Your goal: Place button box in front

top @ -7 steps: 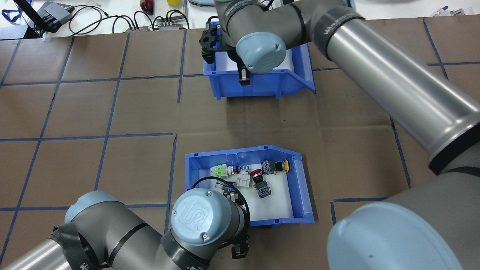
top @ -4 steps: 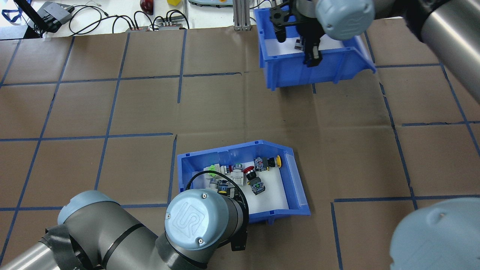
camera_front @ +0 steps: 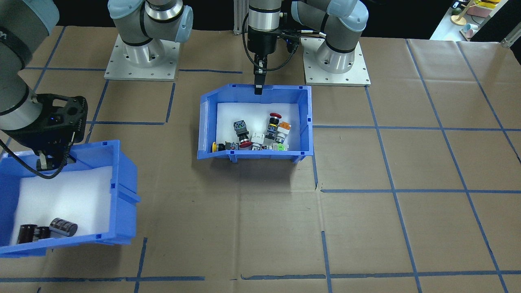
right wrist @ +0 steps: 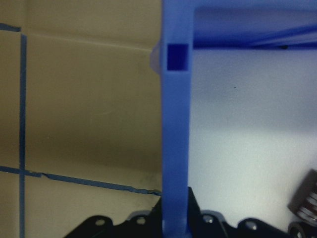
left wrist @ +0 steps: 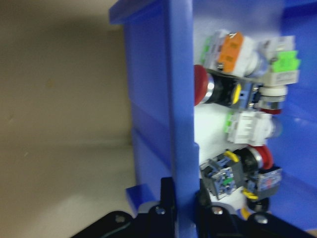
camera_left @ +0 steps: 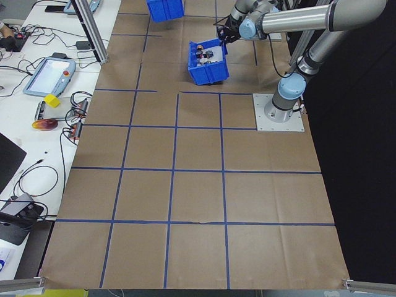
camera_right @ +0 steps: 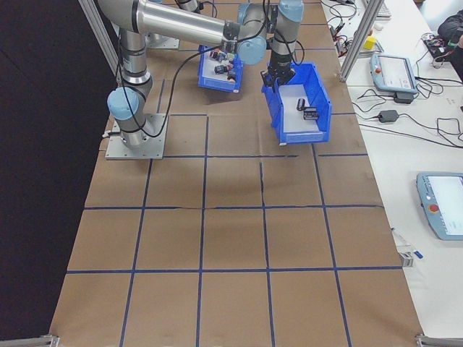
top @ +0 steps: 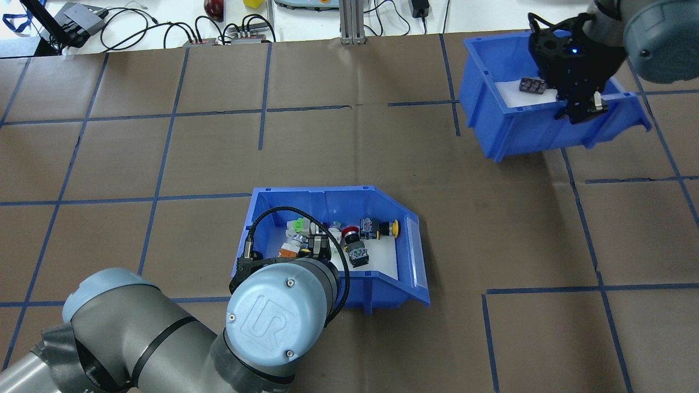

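Note:
The button box [top: 314, 191] is a blue bin with a white foam floor and red, yellow, green and orange push-button switches [camera_front: 260, 136]. It hangs just above the brown table's middle [camera_front: 308, 122]. My left gripper [camera_front: 258, 88] is shut on the wall nearest the robot's base, and that wall runs between its fingers [left wrist: 167, 198] in the left wrist view. My right gripper [top: 581, 112] is shut on the wall of the other blue bin [top: 519, 134], which is tilted off the table at the far right. Dark cylinders [camera_front: 61, 227] lie in that bin's low corner.
Beyond the table's far edge a white bench carries cables and small devices [top: 76, 19] and an aluminium post [top: 349, 24]. The two arm base plates [camera_front: 140, 61] sit at the robot's side. Teach pendants [camera_right: 394, 72] lie on the side bench.
The right arm has carried the cylinder bin from the far middle to the far right. The left gripper has shifted the button box slightly left and turned it.

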Controlling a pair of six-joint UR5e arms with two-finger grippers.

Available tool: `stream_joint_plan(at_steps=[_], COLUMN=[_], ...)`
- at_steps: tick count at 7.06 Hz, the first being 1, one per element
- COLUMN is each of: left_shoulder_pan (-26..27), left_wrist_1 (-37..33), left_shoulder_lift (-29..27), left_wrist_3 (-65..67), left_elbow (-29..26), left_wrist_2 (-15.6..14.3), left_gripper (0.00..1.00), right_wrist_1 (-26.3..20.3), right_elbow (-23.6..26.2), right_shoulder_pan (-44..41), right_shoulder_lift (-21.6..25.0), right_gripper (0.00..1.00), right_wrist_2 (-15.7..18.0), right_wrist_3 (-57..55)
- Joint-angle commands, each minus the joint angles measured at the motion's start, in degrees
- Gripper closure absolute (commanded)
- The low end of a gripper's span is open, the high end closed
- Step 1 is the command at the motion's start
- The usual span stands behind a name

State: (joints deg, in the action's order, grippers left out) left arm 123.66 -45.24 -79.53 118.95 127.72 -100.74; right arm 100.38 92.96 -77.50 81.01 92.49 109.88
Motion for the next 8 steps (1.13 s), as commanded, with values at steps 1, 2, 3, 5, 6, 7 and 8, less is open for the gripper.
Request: stream_joint_plan(at_steps=[1, 2, 3, 5, 6, 7, 8], left_shoulder_pan=[-1.3, -1.2, -1.4, -5.6, -8.8, -9.8, -10.1], left_wrist_1=[0.9, 0.9, 0.9, 4.9, 5.0, 6.9, 10.2], left_shoulder_lift=[-0.4, -0.6, -0.5, -2.6, -4.8, -8.7, -15.2], left_wrist_3=[-1.6, -1.5, -1.4, -1.3, -3.7, -5.5, -6.3], left_elbow=[-2.1, -2.0, -2.6, -4.4, -7.0, -11.7, -17.5], left_wrist_2=[-1.5, -1.5, -1.6, 0.8, 2.9, 3.2, 3.2], left_gripper=[1.00, 1.00, 1.00, 1.00, 1.00, 1.00, 1.00], right_wrist_1=[0.4, 0.4, 3.5, 6.7, 6.8, 6.9, 8.2], right_elbow=[8.8, 12.0, 14.5, 16.7, 16.8, 17.3, 18.0], right_shoulder_pan=[4.4, 6.7, 8.0, 8.0, 8.0, 8.0, 8.0], right_shoulder_lift=[7.0, 9.4, 10.5, 10.6, 10.5, 10.6, 10.6], right_gripper=[0.94, 0.94, 0.93, 0.93, 0.92, 0.92, 0.92], right_wrist_2=[-0.4, -0.5, -0.4, -0.3, -0.3, -0.3, -0.3], right_wrist_3=[1.0, 1.6, 5.4, 6.0, 5.6, 5.0, 4.8])
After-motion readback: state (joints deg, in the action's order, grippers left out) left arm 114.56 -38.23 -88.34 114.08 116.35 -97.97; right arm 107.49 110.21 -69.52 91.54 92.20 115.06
